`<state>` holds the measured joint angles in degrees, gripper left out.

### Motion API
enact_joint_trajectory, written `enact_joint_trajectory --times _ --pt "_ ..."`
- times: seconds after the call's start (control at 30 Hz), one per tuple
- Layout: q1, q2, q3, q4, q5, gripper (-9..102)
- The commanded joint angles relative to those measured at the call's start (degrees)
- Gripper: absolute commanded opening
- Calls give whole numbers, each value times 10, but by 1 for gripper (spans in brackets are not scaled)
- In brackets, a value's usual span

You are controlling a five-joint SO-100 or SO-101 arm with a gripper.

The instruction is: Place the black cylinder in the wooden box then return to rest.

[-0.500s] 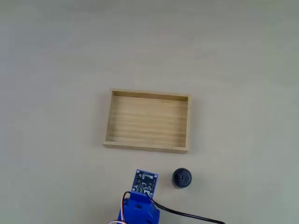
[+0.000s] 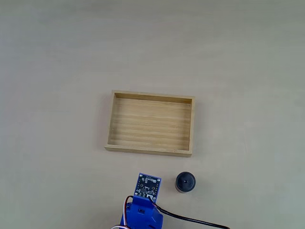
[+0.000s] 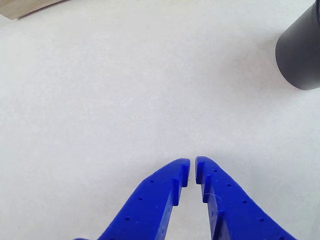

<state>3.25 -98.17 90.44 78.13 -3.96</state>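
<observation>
The black cylinder [image 2: 185,182] stands upright on the table just below the wooden box's lower right corner, with its dimpled top showing. The wooden box [image 2: 114,121], a shallow light-wood tray, lies empty in the middle of the fixed view. My blue arm sits at the bottom edge, topped by a blue circuit board [image 2: 148,185], left of the cylinder. In the other view my blue gripper [image 3: 192,170] is shut with its tips nearly touching and nothing between them. The cylinder [image 3: 301,50] stands apart at the upper right, and a corner of the box [image 3: 20,7] shows at the top left.
A black cable [image 2: 190,220] runs from the arm toward the bottom right. Bare pale table surrounds the box on all sides.
</observation>
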Motion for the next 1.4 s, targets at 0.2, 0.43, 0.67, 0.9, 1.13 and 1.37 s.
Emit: enact_joint_trajectory --times 0.2,0.43,0.67,0.9,1.13,1.37 --pt "17 36 -43 -1 4 0" --pt "89 148 -157 11 11 11" --pt "186 228 -252 20 51 30" --pt "270 280 -263 -43 102 34" --pt "308 338 -265 -126 133 34" --pt "294 376 -261 -202 135 34"
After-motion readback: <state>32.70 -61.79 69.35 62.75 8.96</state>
